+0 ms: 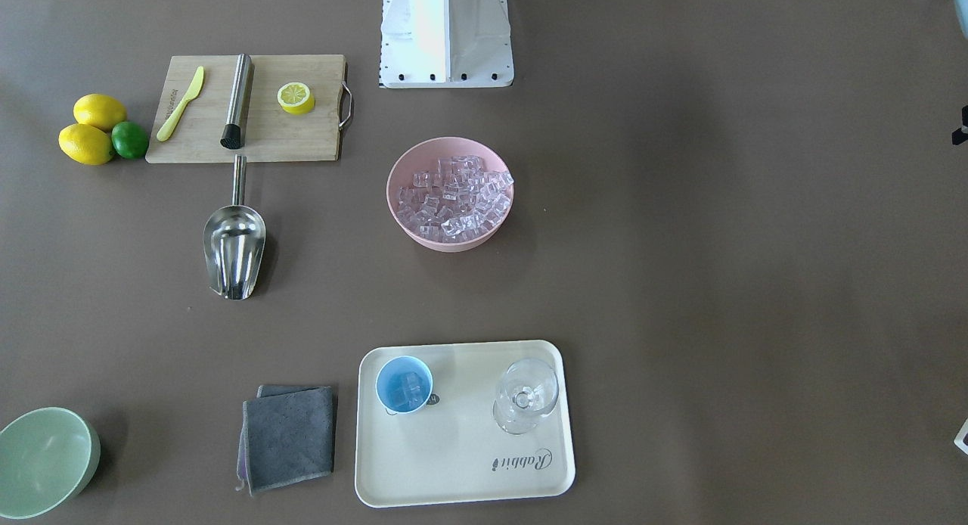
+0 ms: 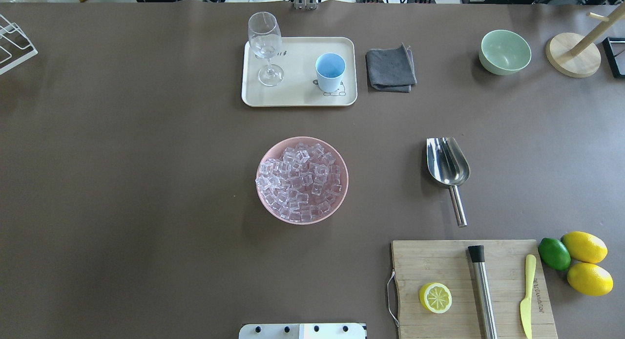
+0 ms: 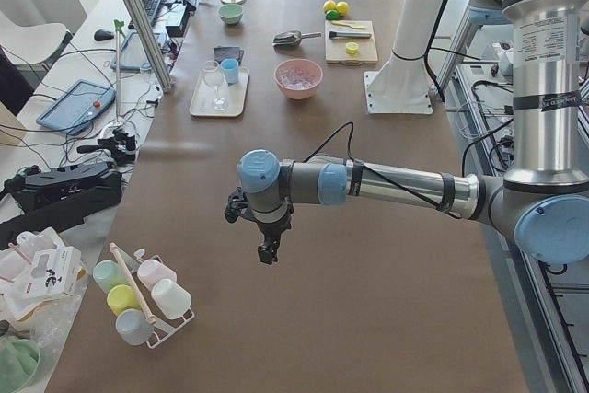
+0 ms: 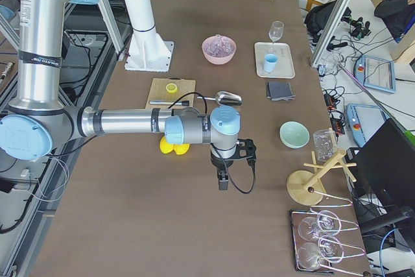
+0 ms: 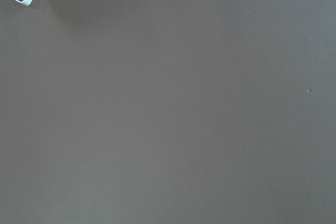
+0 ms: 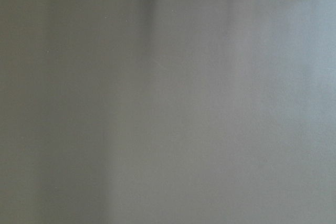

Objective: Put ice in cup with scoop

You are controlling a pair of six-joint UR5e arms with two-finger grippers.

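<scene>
The steel scoop point(image 1: 235, 246) lies empty on the table by the cutting board; it also shows in the overhead view point(image 2: 448, 167). The ice point(image 1: 452, 198) fills a pink bowl point(image 2: 302, 180) at the table's middle. The light-blue cup point(image 1: 404, 384) stands on a cream tray point(image 1: 463, 464) and holds a few ice cubes. My left gripper point(image 3: 268, 252) hangs over bare table far from these things and shows only in the left side view. My right gripper point(image 4: 223, 180) shows only in the right side view. I cannot tell whether either is open or shut.
A stemmed glass point(image 1: 526, 395) shares the tray. A grey cloth point(image 1: 289, 436) and a pale green bowl point(image 1: 45, 461) lie beside it. The cutting board point(image 1: 249, 107) holds a steel rod point(image 1: 237, 100), a yellow knife and half a lemon. Lemons and a lime point(image 1: 130, 139) sit beside it.
</scene>
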